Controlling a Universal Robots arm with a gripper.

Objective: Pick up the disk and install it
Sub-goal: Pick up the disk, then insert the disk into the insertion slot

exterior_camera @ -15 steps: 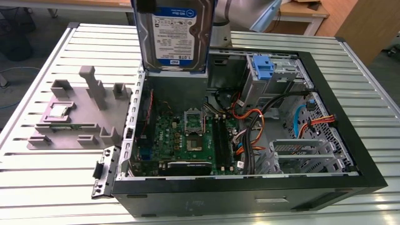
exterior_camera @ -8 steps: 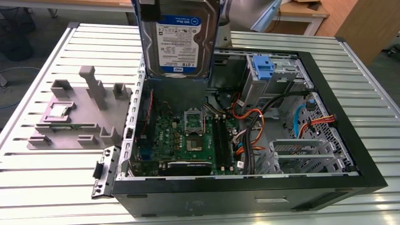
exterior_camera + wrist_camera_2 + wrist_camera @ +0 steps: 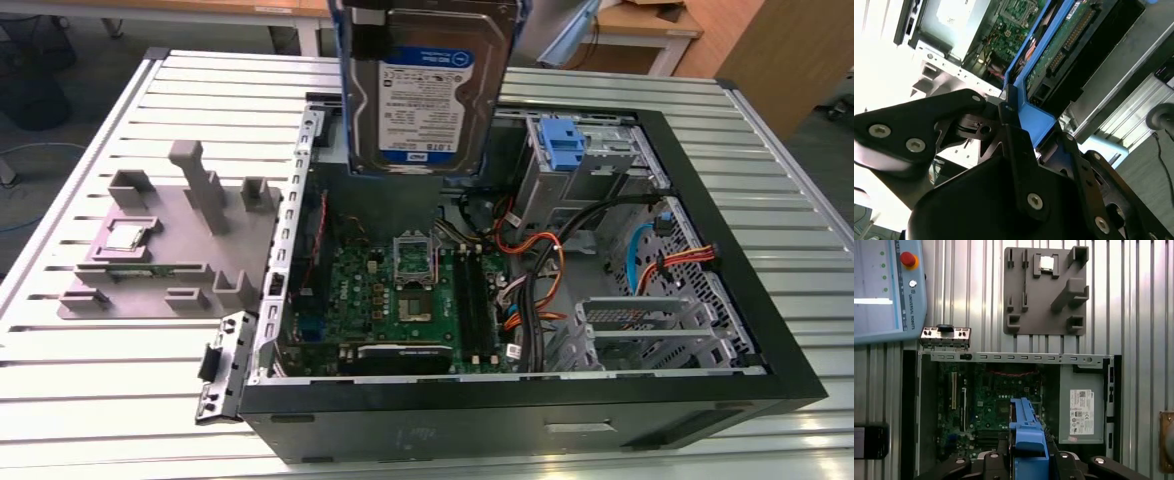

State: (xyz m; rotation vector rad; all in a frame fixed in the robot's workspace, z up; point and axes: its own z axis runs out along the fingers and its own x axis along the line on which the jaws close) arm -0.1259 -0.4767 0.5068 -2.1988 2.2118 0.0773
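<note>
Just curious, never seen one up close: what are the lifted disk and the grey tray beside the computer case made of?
The disk: likely metal, dull silver casing under a white-and-blue label; blue side rails look like moulded plastic. The grey tray: probably matte plastic, uniform flat grey without shine.

On the worktop (image 3: 107, 400), an open computer case (image 3: 534, 405) lies toward the exterior view's right edge. A parts tray (image 3: 147, 297) carrying a chip (image 3: 127, 238) lies beside it, toward that view's left edge. The disk (image 3: 424, 90) hangs above the case.
</note>
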